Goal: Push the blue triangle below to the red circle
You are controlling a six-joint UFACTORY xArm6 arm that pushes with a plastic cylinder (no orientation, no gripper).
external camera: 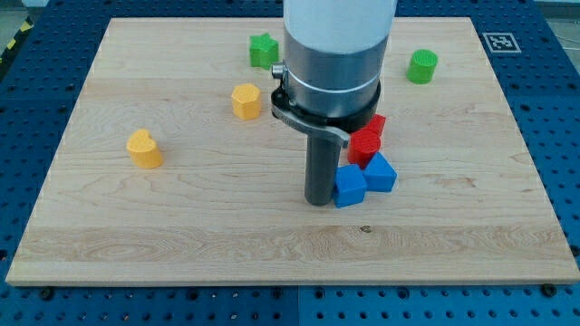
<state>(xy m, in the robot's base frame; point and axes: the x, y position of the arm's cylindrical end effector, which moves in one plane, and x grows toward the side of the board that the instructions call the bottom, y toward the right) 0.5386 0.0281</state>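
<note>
Looks nearly done, with the blue triangle (381, 172) touching just below the red circle (365, 145), and my tip (319, 201), a bare rod tool holding nothing, lower left of the red circle against another blue block (350, 186); next, just a tiny nudge.

blue triangle (381, 172): flat on board, just right of my tip (319, 201), slightly toward view's top, blue cube between. red circle (365, 145): upright, directly above triangle, touching it, up-right of tip.
</note>
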